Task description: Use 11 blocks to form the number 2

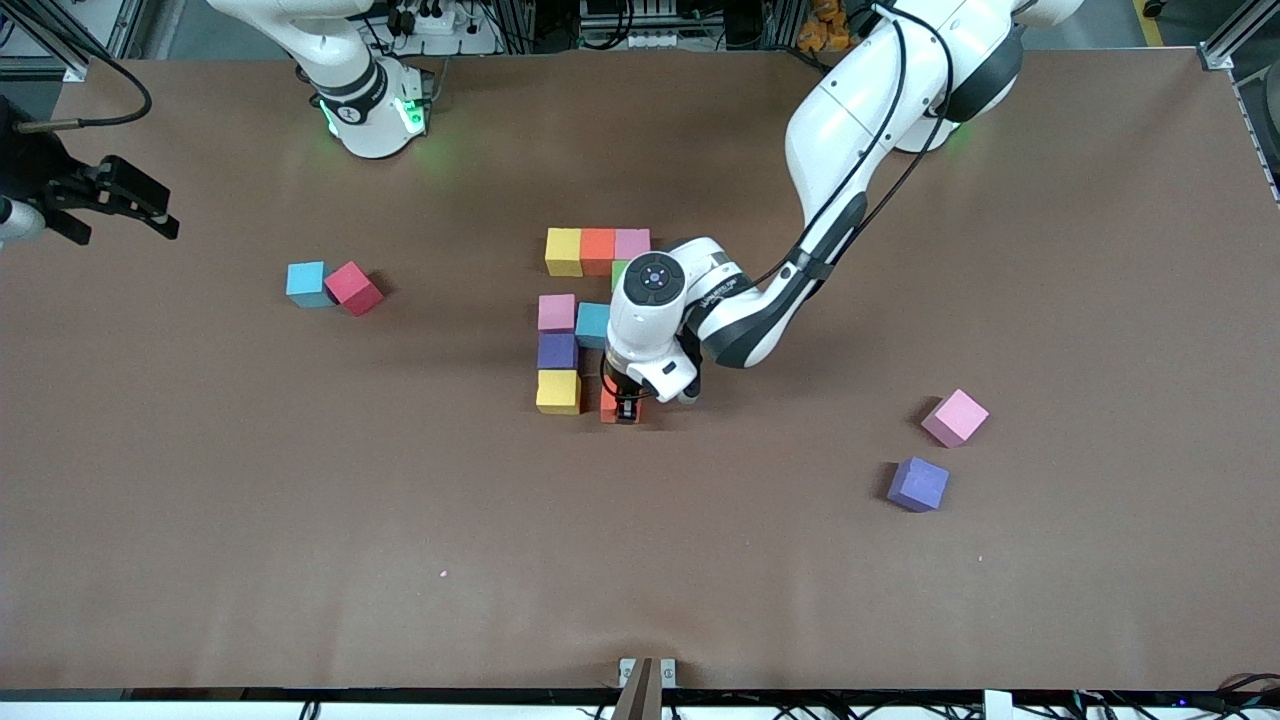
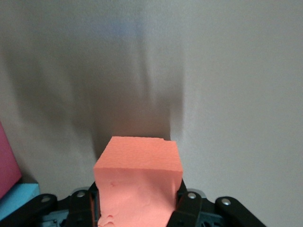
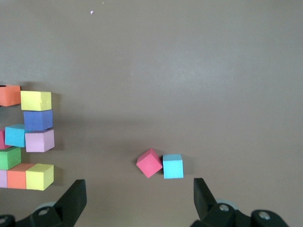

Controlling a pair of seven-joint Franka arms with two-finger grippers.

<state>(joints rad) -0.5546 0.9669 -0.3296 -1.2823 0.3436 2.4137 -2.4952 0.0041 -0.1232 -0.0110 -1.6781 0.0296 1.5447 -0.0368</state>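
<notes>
My left gripper (image 1: 625,408) (image 2: 139,203) is shut on an orange block (image 1: 612,403) (image 2: 139,161), held low right beside the yellow block (image 1: 558,391) at the near end of the partly built number 2. Its farthest row is yellow (image 1: 563,251), orange (image 1: 597,250) and pink (image 1: 632,243). A green block (image 1: 620,272) shows beneath the wrist. Then come pink (image 1: 556,312), light blue (image 1: 592,324) and purple (image 1: 557,351). My right gripper (image 1: 110,200) (image 3: 139,194) waits open in the air at the right arm's end of the table.
A light blue block (image 1: 306,284) (image 3: 173,166) and a red block (image 1: 353,288) (image 3: 149,162) touch each other toward the right arm's end. A loose pink block (image 1: 955,417) and a purple block (image 1: 918,484) lie toward the left arm's end.
</notes>
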